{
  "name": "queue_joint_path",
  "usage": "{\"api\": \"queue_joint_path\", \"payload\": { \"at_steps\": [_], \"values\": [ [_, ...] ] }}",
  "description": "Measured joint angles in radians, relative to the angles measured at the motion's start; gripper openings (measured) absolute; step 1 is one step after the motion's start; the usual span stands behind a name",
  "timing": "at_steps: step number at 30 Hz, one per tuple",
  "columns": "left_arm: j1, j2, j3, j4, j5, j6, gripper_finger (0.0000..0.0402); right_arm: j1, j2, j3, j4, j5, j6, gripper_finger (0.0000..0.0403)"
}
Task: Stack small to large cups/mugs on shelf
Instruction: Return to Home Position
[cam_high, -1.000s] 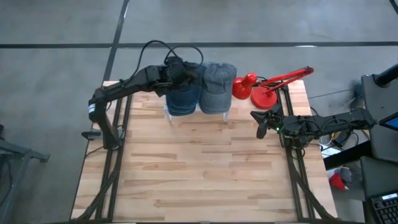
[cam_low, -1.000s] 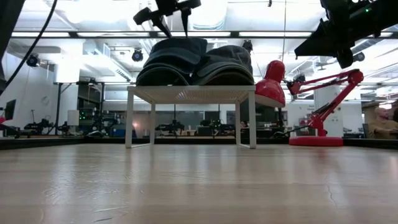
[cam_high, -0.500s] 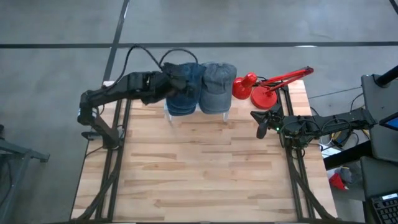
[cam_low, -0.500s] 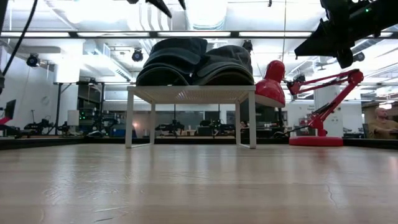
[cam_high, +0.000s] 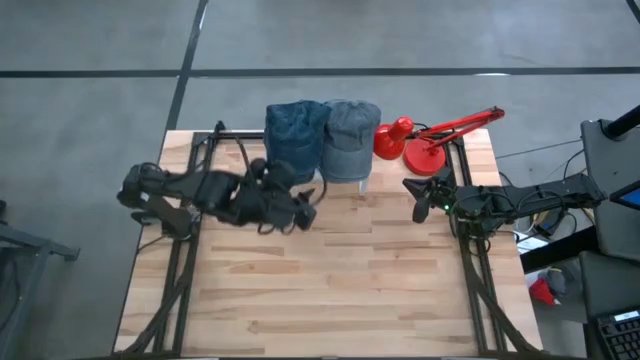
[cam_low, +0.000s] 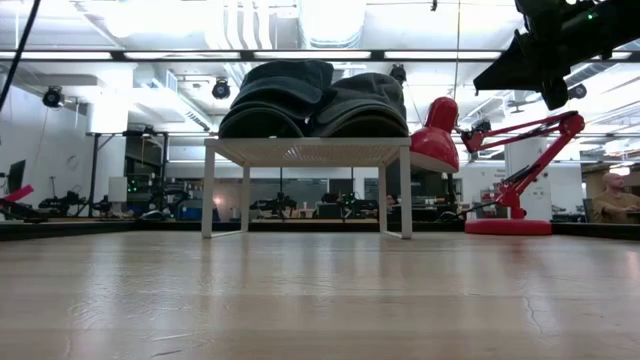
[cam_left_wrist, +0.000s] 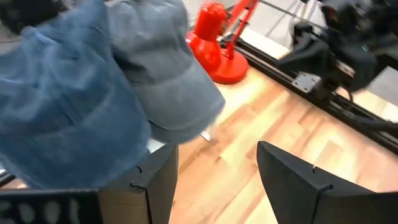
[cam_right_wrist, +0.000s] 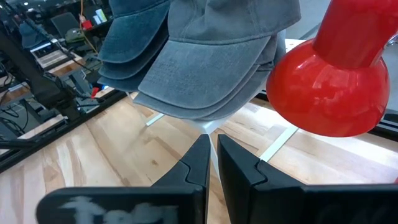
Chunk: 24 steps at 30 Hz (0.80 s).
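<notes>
Two stacks of nested caps sit side by side on the white shelf (cam_low: 305, 150): dark blue denim caps (cam_high: 295, 138) on the left and grey caps (cam_high: 350, 135) on the right. Their brims overhang the shelf's near edge (cam_right_wrist: 205, 87). My left gripper (cam_high: 306, 210) hovers open over the table just in front of the blue stack, with nothing between its fingers (cam_left_wrist: 298, 180). My right gripper (cam_high: 412, 192) waits shut at the table's right side, near the lamp, pointing at the grey caps (cam_right_wrist: 211, 56).
A red desk lamp (cam_high: 420, 140) stands at the far right, right beside the shelf, its shade close to the grey caps. The arms' dark frames run along both table sides. Bare wooden planks (cam_high: 330, 290) fill the near half.
My left gripper has drawn back from above the blue cap stack, swinging toward the table's near edge, and has rolled as it went. It stays open and has left the low view. Both cap stacks have kept still on the shelf.
</notes>
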<state>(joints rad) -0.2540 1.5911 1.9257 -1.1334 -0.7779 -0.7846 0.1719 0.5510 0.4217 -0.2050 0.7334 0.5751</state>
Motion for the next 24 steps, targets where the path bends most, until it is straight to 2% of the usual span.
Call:
{"api": "queue_joint_path", "payload": {
  "at_steps": [5,10,14,18,24],
  "values": [
    [-0.054,-0.04,-0.137,0.103,-0.01,-0.021,0.0216,0.0,0.0,0.0,0.0,0.0,0.0,0.0029],
    [-0.061,-0.143,-0.358,0.298,0.0,0.012,0.0216,0.0,0.0,0.0,0.0,0.0,0.0,0.0029],
    [-0.061,-0.285,-0.576,0.521,0.04,0.118,0.0216,0.0,0.0,0.0,0.0,0.0,0.0,0.0029],
    [-0.061,-0.446,-0.804,0.734,0.133,0.246,0.0216,0.0,0.0,0.0,0.0,0.0,0.0,0.0029],
    [-0.061,-0.682,-1.083,0.899,0.218,0.343,0.0216,0.0,0.0,0.0,0.003,0.0,0.0,0.0029]
  ]
}}
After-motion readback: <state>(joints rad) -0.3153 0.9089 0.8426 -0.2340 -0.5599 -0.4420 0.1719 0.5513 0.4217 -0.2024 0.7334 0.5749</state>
